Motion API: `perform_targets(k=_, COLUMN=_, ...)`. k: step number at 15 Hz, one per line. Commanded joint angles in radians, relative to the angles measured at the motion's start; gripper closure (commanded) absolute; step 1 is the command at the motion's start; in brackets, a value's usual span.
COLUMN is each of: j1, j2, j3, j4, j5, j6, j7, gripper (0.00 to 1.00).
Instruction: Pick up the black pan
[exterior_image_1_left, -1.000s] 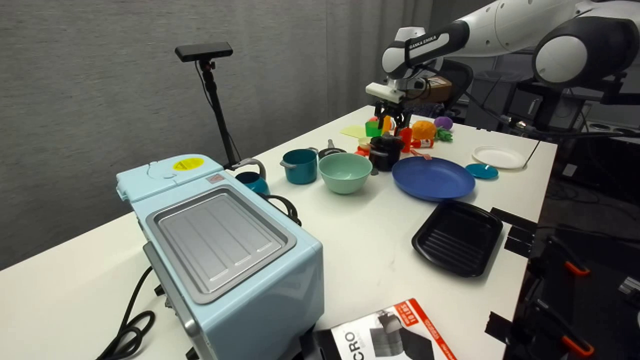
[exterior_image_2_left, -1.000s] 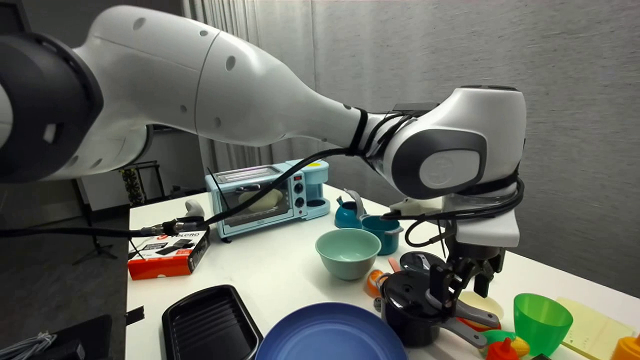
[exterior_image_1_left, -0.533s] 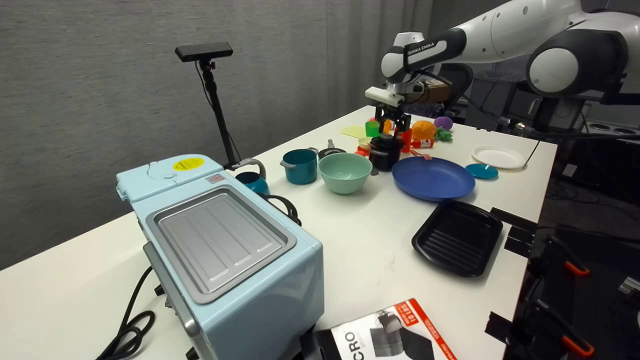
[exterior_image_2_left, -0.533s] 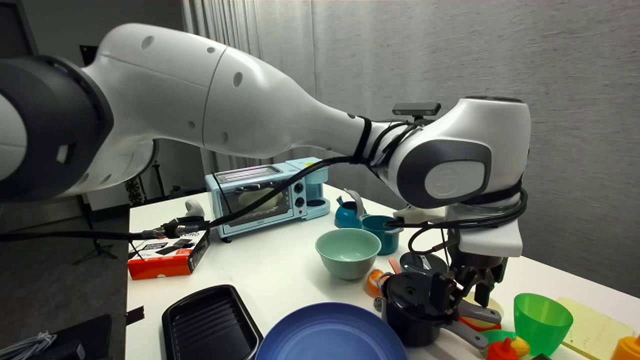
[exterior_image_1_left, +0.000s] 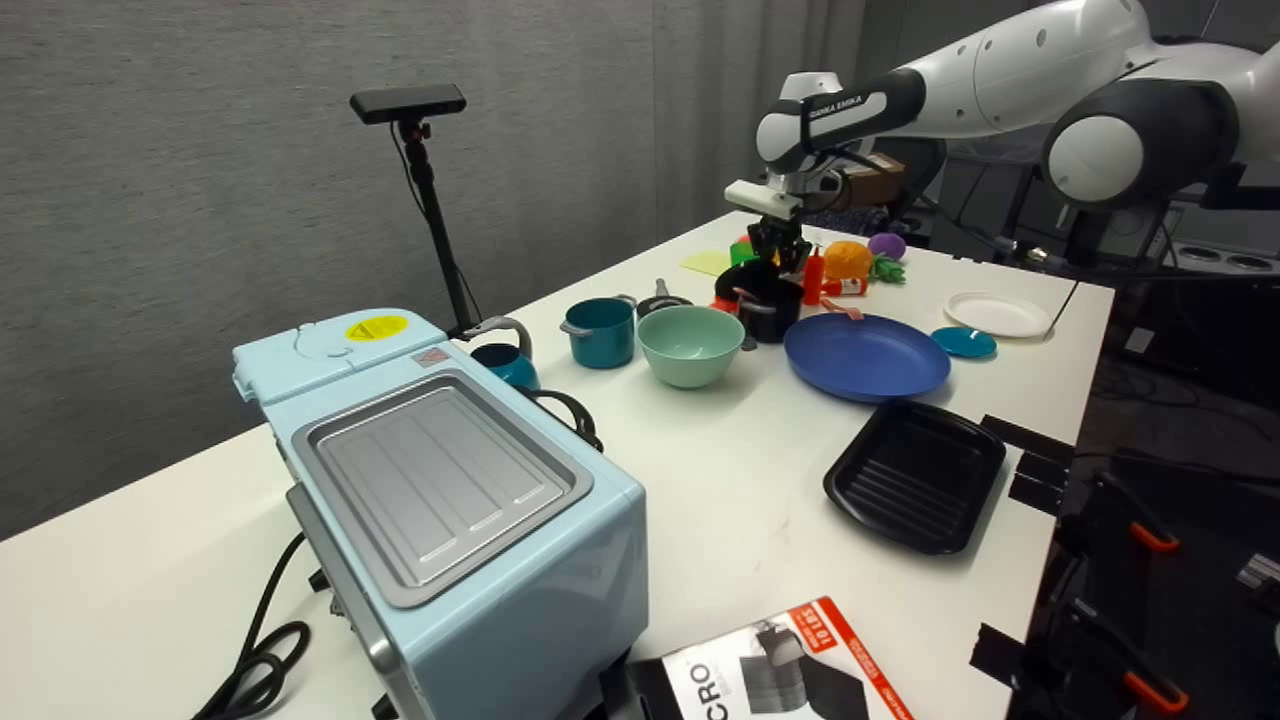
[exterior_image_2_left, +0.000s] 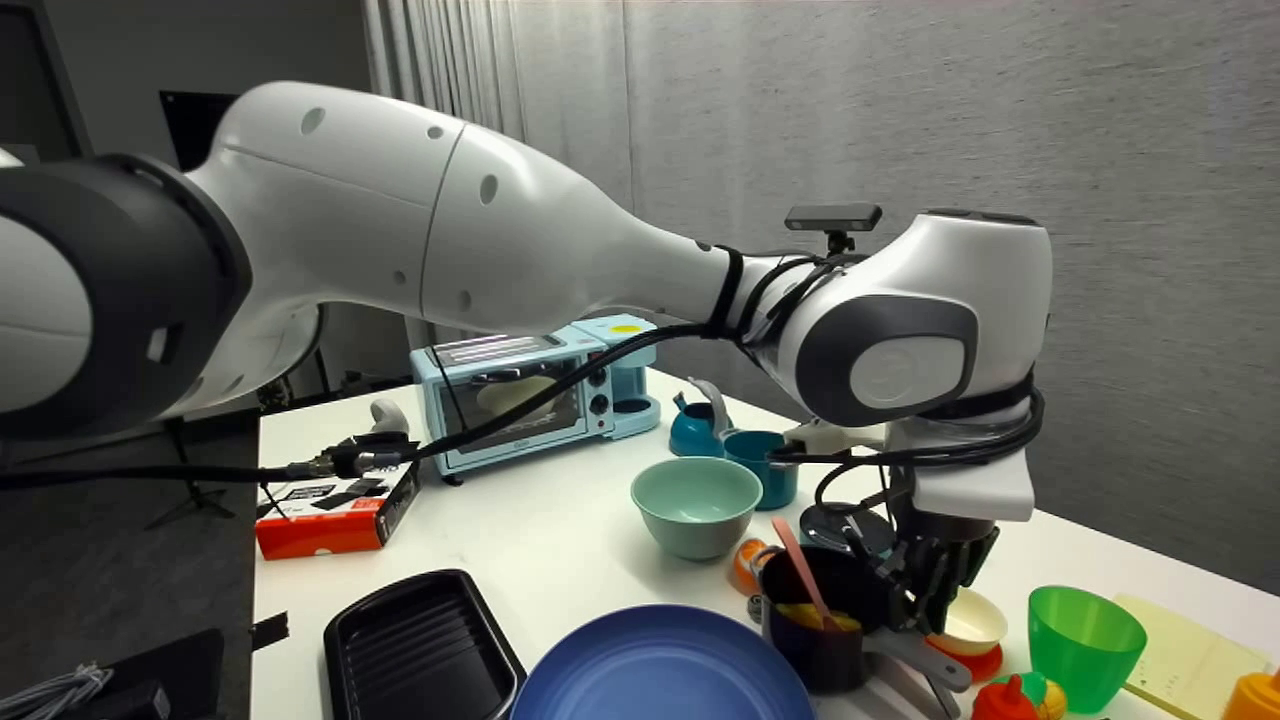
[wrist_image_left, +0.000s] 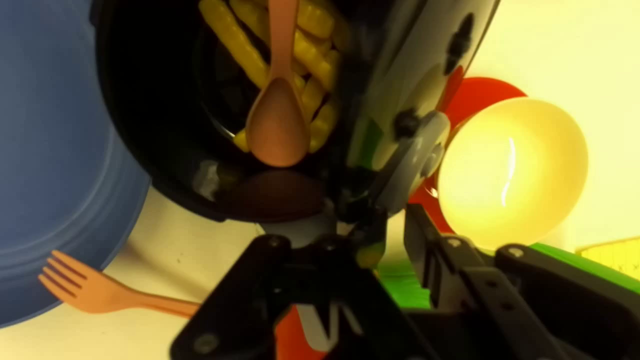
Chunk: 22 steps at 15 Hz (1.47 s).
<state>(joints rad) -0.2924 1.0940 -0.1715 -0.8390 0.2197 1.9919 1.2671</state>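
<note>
Wrist view: black two-fingered end effector (wrist_image_left: 392, 220) at a tilted, glossy black lid (wrist_image_left: 425, 65)

Its jaws stand apart, close to the lid's grey handle (wrist_image_left: 422, 150); whether they are clenched on it cannot be told. The lid tilts just beside the mouth of the deep round black pan (exterior_image_2_left: 815, 660), which stands upright on the white bench (exterior_image_1_left: 760, 520). Yellow sticks (wrist_image_left: 235, 45) lie inside, and a salmon-pink spoon (exterior_image_2_left: 801, 565) leans out past the rim in an exterior view. Beyond the lid, a round pale-yellow bowl (wrist_image_left: 520, 175) sits over a red rounded piece (wrist_image_left: 480, 92). On the pan's opposite side is a broad blue plate (wrist_image_left: 45, 150), the tines of a salmon-pink fork (wrist_image_left: 95, 292) over its edge. Near the plate rests a black rectangular ribbed tray (exterior_image_2_left: 415, 650); well apart stands a boxy light-blue toaster oven (exterior_image_1_left: 560, 600).
</note>
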Motion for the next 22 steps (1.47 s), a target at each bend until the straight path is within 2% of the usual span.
perform_targets(k=1, j1=-0.028, j2=0.045, j3=0.018, j4=0.098, j5=-0.004, j6=-0.072, j7=0.006, gripper=1.00)
perform_targets(k=7, j1=-0.034, j2=0.035, j3=0.009, j4=0.105, j5=0.011, j6=-0.092, j7=0.014, gripper=1.00)
perform_targets(k=8, j1=-0.034, j2=0.034, j3=0.007, j4=0.108, j5=0.010, j6=-0.091, j7=0.019, gripper=0.94)
perform_targets(k=9, j1=-0.033, j2=0.033, j3=0.005, j4=0.112, j5=0.009, j6=-0.088, j7=0.026, gripper=0.72)
perform_targets(k=11, j1=-0.032, j2=0.031, j3=0.004, j4=0.116, j5=0.010, j6=-0.083, j7=0.043, gripper=0.68)
perform_targets(k=12, j1=-0.031, j2=0.028, j3=0.003, j4=0.118, j5=0.012, j6=-0.072, j7=0.057, gripper=0.62)
perform_targets(k=18, j1=0.007, j2=-0.010, j3=-0.029, j4=0.133, j5=-0.009, j6=0.026, j7=0.185, gripper=0.16)
perform_targets(k=20, j1=0.026, j2=-0.038, j3=-0.044, j4=0.123, j5=-0.022, j6=0.025, j7=0.241, gripper=0.01)
perform_targets(k=22, j1=0.052, j2=-0.068, j3=-0.068, j4=0.105, j5=-0.043, j6=0.017, j7=0.291, gripper=0.00)
